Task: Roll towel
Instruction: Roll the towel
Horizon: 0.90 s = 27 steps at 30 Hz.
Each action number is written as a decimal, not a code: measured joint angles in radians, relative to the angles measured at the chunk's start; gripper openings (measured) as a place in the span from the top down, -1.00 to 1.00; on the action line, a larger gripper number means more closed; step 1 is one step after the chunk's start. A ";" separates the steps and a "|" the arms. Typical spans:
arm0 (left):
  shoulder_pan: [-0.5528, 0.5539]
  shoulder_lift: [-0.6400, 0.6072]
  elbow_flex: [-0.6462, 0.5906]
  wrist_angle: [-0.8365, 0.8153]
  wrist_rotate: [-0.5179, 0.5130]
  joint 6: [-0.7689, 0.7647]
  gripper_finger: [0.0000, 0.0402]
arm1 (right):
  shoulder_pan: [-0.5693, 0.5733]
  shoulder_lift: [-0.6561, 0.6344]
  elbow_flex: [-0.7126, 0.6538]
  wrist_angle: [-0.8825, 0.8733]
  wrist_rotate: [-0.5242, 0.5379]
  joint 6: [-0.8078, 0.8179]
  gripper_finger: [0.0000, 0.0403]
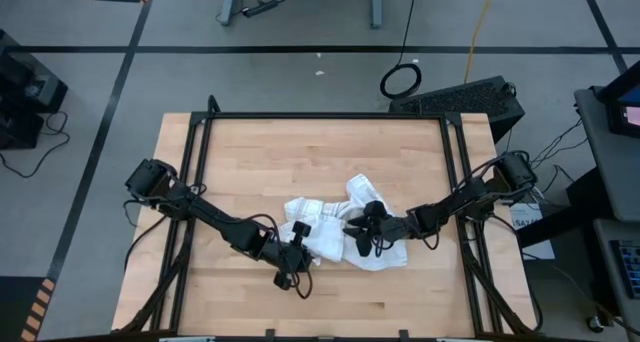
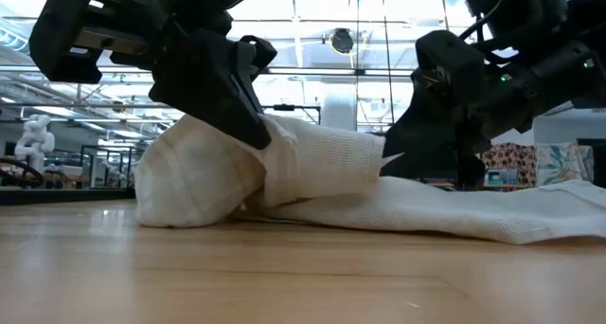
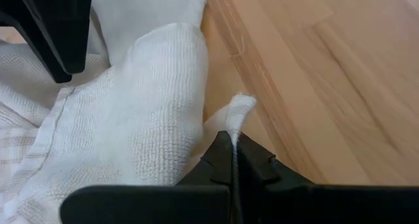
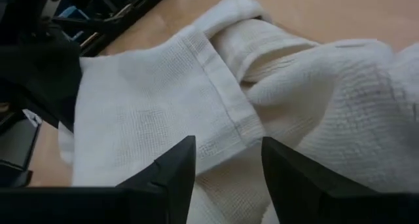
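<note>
The white towel (image 1: 335, 230) lies bunched and partly rolled at the middle of the wooden table (image 1: 300, 152). In the low view it is a thick bundle (image 2: 218, 172) with a flat tail (image 2: 492, 215) trailing on the wood. My left gripper (image 1: 298, 246) is at the bundle's near left side and is shut on a bit of cloth (image 3: 234, 152). My right gripper (image 1: 360, 228) stands open at the towel's right side. Its fingers (image 4: 171, 168) straddle a hemmed fold (image 4: 222, 99). I cannot tell whether they touch it. My left gripper pinches a thin corner or edge of the towel (image 3: 239, 112) between its two shut fingers. The fingers slant down from the table's near left. The cloth tip sticks out past the fingertips, and the rest of the towel lies on the table.
Black frame rails (image 1: 200, 132) run along the table's left, far and right sides. Bare wood lies far of the towel (image 1: 320, 152) and near it (image 1: 350, 302). My right arm's dark finger (image 3: 55, 34) shows beyond the towel in the left wrist view.
</note>
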 joint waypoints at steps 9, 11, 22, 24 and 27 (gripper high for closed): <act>0.000 -0.001 0.000 0.019 0.001 0.026 0.98 | -0.055 0.036 0.101 -0.168 -0.022 -0.014 0.18; 0.000 -0.001 0.000 0.018 0.001 0.026 0.98 | -0.060 0.056 0.104 -0.154 -0.023 -0.025 0.19; 0.000 -0.001 0.000 0.013 0.000 0.026 0.98 | -0.069 0.090 0.104 0.019 -0.128 -0.279 0.83; 0.000 -0.001 0.000 0.010 0.000 0.026 0.98 | -0.065 0.069 0.104 0.018 -0.126 -0.315 0.95; -0.007 -0.001 0.000 0.008 0.001 0.026 0.98 | -0.054 0.026 0.104 0.010 -0.109 -0.365 0.95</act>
